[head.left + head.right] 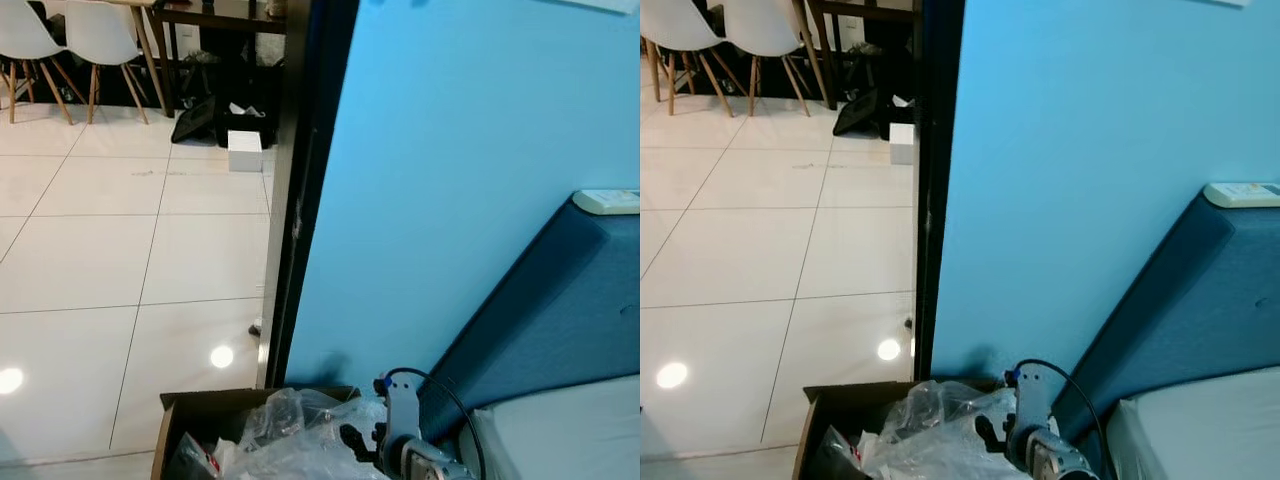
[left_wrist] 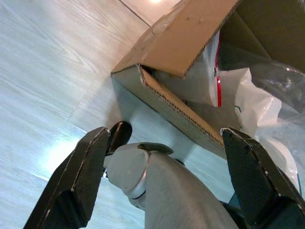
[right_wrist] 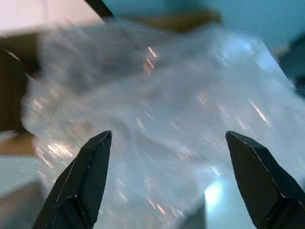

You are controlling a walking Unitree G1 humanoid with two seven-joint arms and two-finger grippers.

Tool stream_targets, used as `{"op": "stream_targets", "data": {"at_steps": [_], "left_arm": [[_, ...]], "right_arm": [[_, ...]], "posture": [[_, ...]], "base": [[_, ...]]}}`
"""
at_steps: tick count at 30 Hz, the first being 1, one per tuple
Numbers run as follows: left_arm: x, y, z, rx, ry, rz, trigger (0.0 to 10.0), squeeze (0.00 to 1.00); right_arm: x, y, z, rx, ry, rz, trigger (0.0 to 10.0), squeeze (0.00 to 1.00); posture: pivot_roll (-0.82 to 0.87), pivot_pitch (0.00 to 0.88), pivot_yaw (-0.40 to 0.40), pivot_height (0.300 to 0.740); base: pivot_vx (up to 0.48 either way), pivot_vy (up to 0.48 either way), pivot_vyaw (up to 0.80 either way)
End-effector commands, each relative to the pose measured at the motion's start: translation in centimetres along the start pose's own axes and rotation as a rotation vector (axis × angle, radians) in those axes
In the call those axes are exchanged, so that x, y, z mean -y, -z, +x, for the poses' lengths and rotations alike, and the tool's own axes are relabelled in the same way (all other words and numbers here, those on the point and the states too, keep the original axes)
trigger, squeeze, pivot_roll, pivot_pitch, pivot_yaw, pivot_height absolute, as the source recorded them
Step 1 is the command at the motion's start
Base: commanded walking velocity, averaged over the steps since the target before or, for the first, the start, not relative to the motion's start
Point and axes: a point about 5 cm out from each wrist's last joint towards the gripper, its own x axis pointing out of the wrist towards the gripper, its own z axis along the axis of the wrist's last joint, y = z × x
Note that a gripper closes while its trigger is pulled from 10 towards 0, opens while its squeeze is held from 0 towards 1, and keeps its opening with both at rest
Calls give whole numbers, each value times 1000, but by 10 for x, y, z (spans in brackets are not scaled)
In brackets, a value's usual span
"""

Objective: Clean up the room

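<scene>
Where the blue wall meets the dark door frame, an open cardboard box sits on the floor at the robot's feet, stuffed with crumpled clear plastic wrap and some white packaging with a red strip. Poised right over that plastic is the right gripper, its two black fingers spread wide apart with nothing between them, the shiny film blurred just beyond the tips. From the head camera, the right arm reaches in beside the box, a black cable looping off its wrist. Held lower, next to the box's outer corner, the left gripper also has its fingers parted and holds nothing; a silver part of the robot shows between them, over pale wood-look flooring. Just right of the box, a bed with a dark blue slanted headboard and grey mattress stands against the wall, and a white remote rests on the headboard's top edge. Through the doorway, glossy white tiles stretch away to a small white box, a dark bag, white chairs and a dark table.
</scene>
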Motion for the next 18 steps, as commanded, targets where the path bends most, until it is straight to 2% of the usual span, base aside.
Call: {"op": "stream_targets", "data": {"at_steps": [1,5,6,7,8,9,13,14,16,18], "left_arm": [[-3,16,-4,-60,-23,6,10000,0],[-2,16,-3,-61,-21,12,10000,0],[0,14,-2,-60,-18,18,10000,0],[2,12,-1,-58,-13,23,10000,0],[2,12,-1,-58,-13,23,10000,0],[5,10,1,-57,-4,33,10000,0],[6,9,1,-57,-1,36,10000,0],[7,9,1,-59,4,41,10000,0],[8,10,2,-69,12,56,10000,0],[10,12,2,-79,16,68,10000,0]], "right_arm": [[12,22,-6,-57,55,8,10000,0],[14,25,-7,-59,58,16,10000,0],[13,25,-7,-38,45,43,10000,0],[10,22,-6,-6,4,89,10000,0],[10,22,-6,-6,4,89,10000,0],[2,11,-4,66,-96,173,10000,0],[-1,6,-4,91,-133,198,10000,0],[-4,1,-3,118,-180,225,10000,0],[-5,3,-3,77,-192,170,10000,0],[3,14,-5,-4,-107,75,10000,0]], "posture": [[140,0,-125,735],[138,0,-124,735],[136,0,-122,735],[133,0,-121,735],[133,0,-121,735],[129,0,-118,735],[129,0,-118,735],[126,0,-115,735],[118,0,-114,735],[118,0,-116,735]], "base": [[-360,0,0],[-358,0,0],[-360,0,0],[-360,0,0],[-360,0,0],[-368,0,0],[-368,0,0],[-364,0,0],[-360,0,0],[-364,0,0]]}}
